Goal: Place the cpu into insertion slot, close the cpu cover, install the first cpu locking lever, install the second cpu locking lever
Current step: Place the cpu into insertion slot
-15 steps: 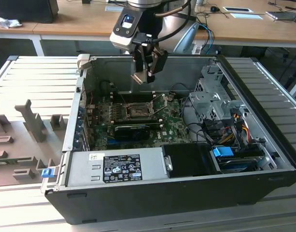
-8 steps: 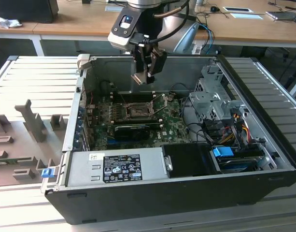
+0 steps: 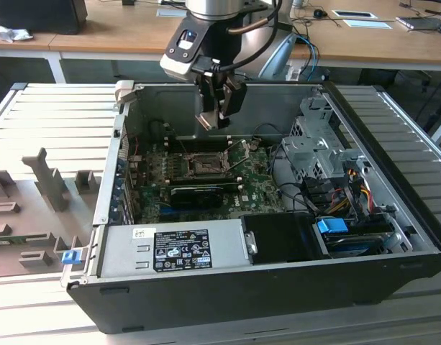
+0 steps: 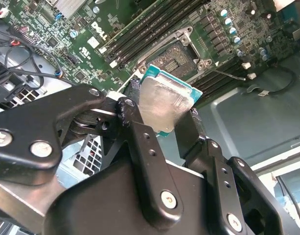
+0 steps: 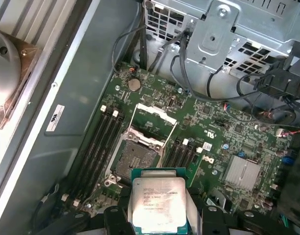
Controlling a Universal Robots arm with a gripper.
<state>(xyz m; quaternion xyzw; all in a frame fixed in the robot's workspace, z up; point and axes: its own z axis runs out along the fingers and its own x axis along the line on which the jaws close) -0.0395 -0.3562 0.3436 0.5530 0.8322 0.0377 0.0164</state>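
Black two-finger gripper (image 3: 214, 121), fingers clamped on small flat square silvery-tan cpu (image 5: 158, 200), holds it above, not touching, empty square mobo socket (image 5: 136, 159); thin silvery frame cpu cover (image 5: 157, 111) stands hinged open at socket edge.

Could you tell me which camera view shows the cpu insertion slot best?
The first wrist view: the insertion slot faces the camera, cpu cover open. The second wrist view sees it obliquely past the held cpu; the exterior view, from afar.
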